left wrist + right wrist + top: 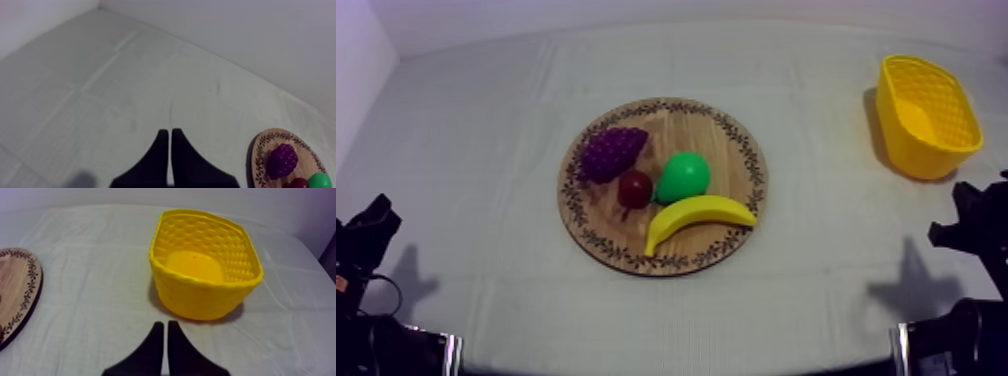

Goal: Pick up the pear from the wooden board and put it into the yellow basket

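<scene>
A green pear [683,177] lies on the round wooden board [736,140] at the middle of the table, with a bunch of grapes [610,152], a small red fruit [634,187] and a banana [698,216] around it. The yellow basket [926,116] stands at the far right and holds nothing. My left gripper [374,218] rests low at the left edge, far from the board. In the left wrist view its fingers [167,136] lie together as a narrow wedge over bare cloth, shut on nothing. My right gripper [165,325] is shut too, just in front of the basket [205,263].
The board's rim [257,155] with the grapes [281,160] shows beside my left gripper. A pale wall runs along the table's far and left sides. Open cloth lies between the board and the basket.
</scene>
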You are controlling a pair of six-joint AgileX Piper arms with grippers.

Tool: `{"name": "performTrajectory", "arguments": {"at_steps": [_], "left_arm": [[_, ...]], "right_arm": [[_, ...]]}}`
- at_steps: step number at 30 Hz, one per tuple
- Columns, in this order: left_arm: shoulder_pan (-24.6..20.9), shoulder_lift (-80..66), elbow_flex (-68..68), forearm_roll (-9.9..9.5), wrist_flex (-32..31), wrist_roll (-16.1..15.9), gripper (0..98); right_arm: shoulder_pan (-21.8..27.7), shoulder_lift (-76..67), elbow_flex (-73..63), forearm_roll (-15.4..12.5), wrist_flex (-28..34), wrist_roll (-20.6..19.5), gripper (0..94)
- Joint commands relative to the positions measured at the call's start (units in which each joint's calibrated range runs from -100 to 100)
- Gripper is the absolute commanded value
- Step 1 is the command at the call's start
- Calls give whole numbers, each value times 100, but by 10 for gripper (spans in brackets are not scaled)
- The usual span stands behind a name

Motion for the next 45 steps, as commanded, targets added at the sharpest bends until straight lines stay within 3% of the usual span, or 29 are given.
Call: {"name": "performTrajectory", "arguments": {"at_steps": [1, 35, 40, 45], "left_arm": [[-2, 2, 2, -2, 1, 1, 1], [-2, 2, 2, -2, 1, 1, 1], [-2, 2, 2, -2, 1, 1, 1], [-2, 2, 2, -2, 1, -2, 1]], "right_arm": [[-2, 0, 3, 0, 2, 0, 5], [-2, 0, 3, 5, 43, -21, 5], [29, 0, -1, 65, 96, -173, 5], [0, 51, -284, 345, 199, -536, 5]]}}
